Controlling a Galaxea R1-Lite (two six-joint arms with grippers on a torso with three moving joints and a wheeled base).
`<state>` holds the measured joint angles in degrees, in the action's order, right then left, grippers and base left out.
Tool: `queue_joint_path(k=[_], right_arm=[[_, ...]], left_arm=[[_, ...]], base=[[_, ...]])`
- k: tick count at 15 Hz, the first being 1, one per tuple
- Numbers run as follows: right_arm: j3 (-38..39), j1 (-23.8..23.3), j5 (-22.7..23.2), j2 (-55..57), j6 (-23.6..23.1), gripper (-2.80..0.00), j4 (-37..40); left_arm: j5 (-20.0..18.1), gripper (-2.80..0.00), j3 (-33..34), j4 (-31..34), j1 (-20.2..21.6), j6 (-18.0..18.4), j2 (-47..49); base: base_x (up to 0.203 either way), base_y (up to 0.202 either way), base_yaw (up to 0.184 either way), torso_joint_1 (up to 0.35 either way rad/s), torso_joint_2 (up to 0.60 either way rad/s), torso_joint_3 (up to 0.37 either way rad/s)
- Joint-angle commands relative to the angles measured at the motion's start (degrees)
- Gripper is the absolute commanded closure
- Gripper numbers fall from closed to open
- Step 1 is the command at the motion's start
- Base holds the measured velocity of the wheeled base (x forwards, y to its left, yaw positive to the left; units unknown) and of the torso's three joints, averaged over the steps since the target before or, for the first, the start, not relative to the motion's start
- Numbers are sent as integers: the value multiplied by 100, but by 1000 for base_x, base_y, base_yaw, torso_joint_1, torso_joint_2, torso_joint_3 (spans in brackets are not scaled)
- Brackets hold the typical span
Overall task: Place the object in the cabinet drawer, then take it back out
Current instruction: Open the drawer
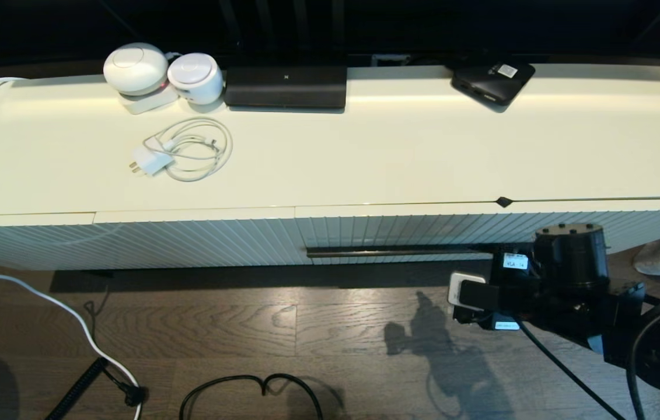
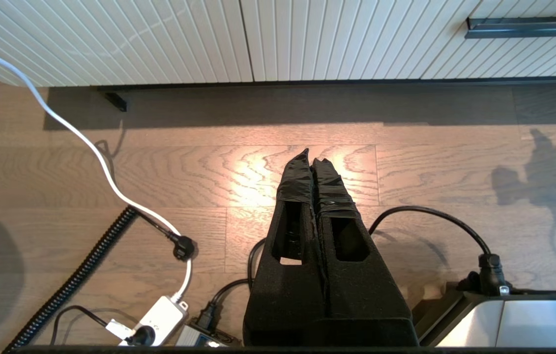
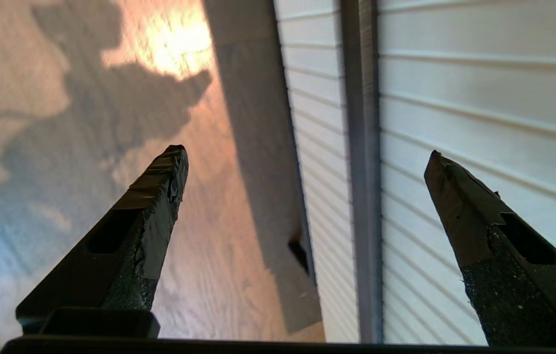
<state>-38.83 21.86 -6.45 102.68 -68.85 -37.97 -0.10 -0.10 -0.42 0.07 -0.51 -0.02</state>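
Hanging low in front of the cabinet, right end effector (image 3: 307,157), jaws spread wide and holding nothing, fingertips (image 3: 172,162) on either side of the long dark bar handle (image 3: 361,172) without touching it. Seen from the head camera, right arm (image 1: 569,280) at the right end of that handle (image 1: 394,252), close to the ribbed cream drawer (image 1: 423,230), which sits shut. No umbrella visible in any view; cannot tell where it is. Parked over the wooden floor (image 2: 160,162) further left, left end effector (image 2: 313,160), fingers pressed together and empty, pointing toward the handle-less ribbed panel (image 2: 160,39). On the cabinet top (image 1: 394,157): flat black box with a white sticker (image 1: 493,79) toward the right rear, long black box (image 1: 286,86) at the back, two round white devices (image 1: 160,73) beside it, coiled white charger cable (image 1: 187,149) in front of those. White cable (image 1: 61,303) and black cable (image 1: 248,388) on the floor.
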Motion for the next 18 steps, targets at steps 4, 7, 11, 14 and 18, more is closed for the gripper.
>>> queue_joint_path(k=[4,7,11,14,18], right_arm=[[-52,-66,324,105,-13,-280,-34],[-67,-93,337,325,-41,-280,-43],[-223,-155,345,663,-101,-280,-369],[-415,-217,346,824,-216,-280,-421],[-441,-252,355,937,-427,-280,-518]], left_arm=[[1,0,1,-2,1,1,-15],[1,0,2,-2,1,-1,-15],[1,0,1,-2,1,-2,-15],[1,0,1,-2,1,-2,-15],[1,0,1,-2,1,-2,-15]], base=[[0,0,0,0,0,0],[0,0,0,0,0,0],[0,0,0,0,0,0],[0,0,0,0,0,0],[0,0,0,0,0,0]])
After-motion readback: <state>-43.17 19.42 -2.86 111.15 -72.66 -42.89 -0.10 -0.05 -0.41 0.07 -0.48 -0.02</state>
